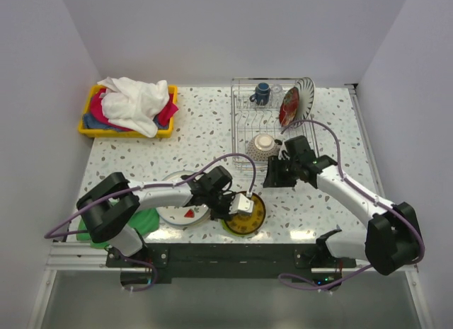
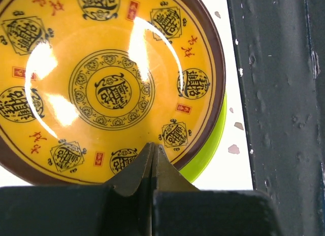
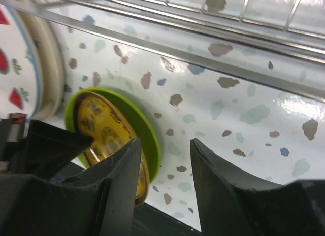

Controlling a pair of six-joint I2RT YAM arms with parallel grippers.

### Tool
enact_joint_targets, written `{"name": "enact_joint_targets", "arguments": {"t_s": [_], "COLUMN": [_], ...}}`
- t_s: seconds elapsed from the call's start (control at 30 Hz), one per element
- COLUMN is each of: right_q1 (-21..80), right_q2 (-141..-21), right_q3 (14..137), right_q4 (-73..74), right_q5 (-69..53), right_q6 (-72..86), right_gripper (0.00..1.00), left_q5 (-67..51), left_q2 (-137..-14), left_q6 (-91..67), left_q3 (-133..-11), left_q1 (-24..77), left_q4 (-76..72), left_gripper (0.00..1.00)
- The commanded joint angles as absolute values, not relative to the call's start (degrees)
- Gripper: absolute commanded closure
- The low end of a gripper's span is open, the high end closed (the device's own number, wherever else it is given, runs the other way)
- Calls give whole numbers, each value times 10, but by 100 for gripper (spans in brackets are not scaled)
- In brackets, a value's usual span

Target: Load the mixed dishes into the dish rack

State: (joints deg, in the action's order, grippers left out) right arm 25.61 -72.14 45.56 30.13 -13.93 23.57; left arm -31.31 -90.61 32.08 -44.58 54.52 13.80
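The dish rack (image 1: 244, 124) stands at the back right. It holds a dark blue mug (image 1: 262, 93), a small clear glass (image 1: 277, 90), the red floral plate (image 1: 289, 106) and the striped plate (image 1: 306, 94) on edge, and a patterned bowl (image 1: 263, 146). My left gripper (image 1: 237, 201) is shut and empty, its tips (image 2: 154, 145) over the near rim of a yellow patterned plate (image 2: 109, 89). That plate lies on a lime green plate (image 2: 210, 149). My right gripper (image 1: 279, 175) is open and empty (image 3: 165, 142) above the table, just in front of the rack.
A white plate with red fruit marks (image 1: 180, 201) lies left of the yellow plate (image 1: 246, 217), partly under the left arm. A green cloth (image 1: 145, 221) lies at the near left. A yellow bin of cloths (image 1: 95, 127) stands back left. The dark table edge (image 2: 274, 114) is close by.
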Motion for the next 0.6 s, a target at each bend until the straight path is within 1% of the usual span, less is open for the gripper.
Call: {"name": "enact_joint_targets", "arguments": {"t_s": [0.0, 0.07, 0.17, 0.23, 0.27, 0.5, 0.57], "right_q1": [254, 254, 254, 254, 254, 277, 284], "right_q2": [-716, -719, -729, -737, -737, -737, -743], "right_q3": [484, 472, 451, 434, 430, 405, 396], "right_q4": [303, 298, 294, 289, 288, 280, 269], "right_q5": [-232, -238, -225, -242, -259, -267, -276], "right_q6": [251, 266, 258, 254, 256, 265, 274], "right_gripper": [54, 53, 51, 49, 49, 49, 50], "left_q5": [-290, -290, -287, -287, -287, -287, -285], "left_q2": [-926, -928, -931, -933, -932, -932, -933], "left_q6": [320, 320, 319, 319, 320, 317, 316], "left_q3": [-444, -441, -439, -440, -440, -438, -439], "left_q1": [549, 549, 549, 549, 549, 549, 549], "left_q4": [146, 144, 139, 140, 138, 135, 134], "left_gripper": [100, 100, 100, 100, 100, 100, 100]}}
